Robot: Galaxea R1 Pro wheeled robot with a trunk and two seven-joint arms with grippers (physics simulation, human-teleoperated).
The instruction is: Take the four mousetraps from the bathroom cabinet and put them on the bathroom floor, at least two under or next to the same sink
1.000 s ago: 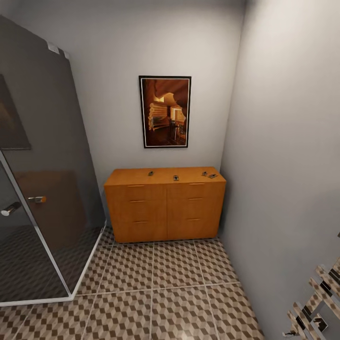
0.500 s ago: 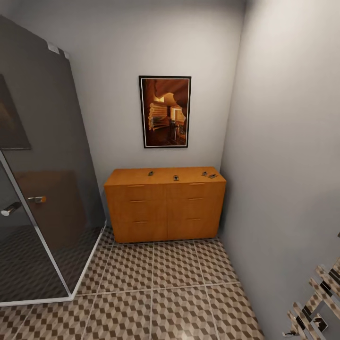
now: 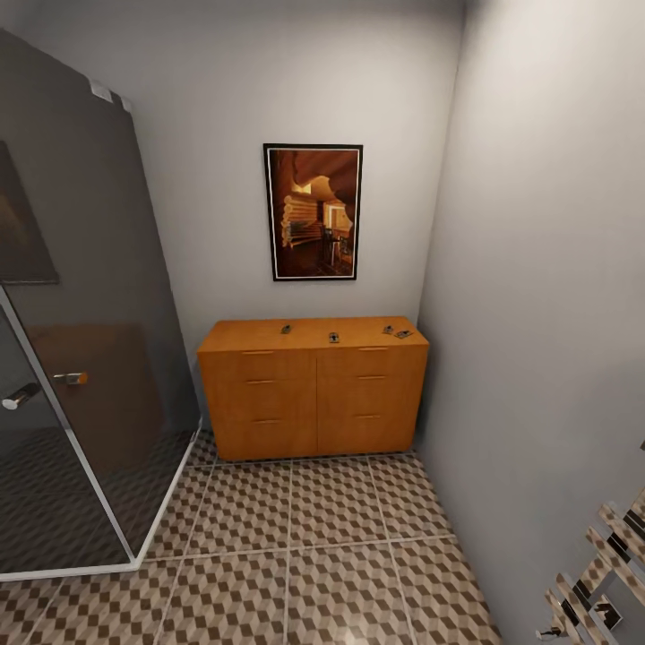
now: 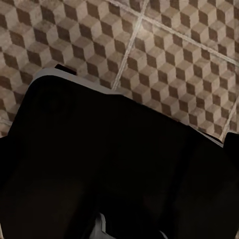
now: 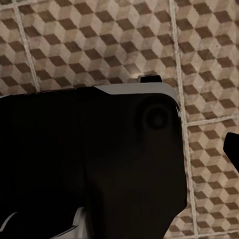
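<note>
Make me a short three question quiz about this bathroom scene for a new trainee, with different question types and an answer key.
1. True or false: the mousetraps lie on the bathroom floor.
2. Multiple choice: what hangs on the wall above the cabinet? A) a mirror B) a framed picture C) a towel
3. Fill in: seen from the head camera, the glass shower wall stands to the ______ of the cabinet.

Key
1. False; they lie on the cabinet's flat top, spread along it, two close together near its right end.
2. B, the framed picture.
3. Left; the glass shower wall stands there.
</note>
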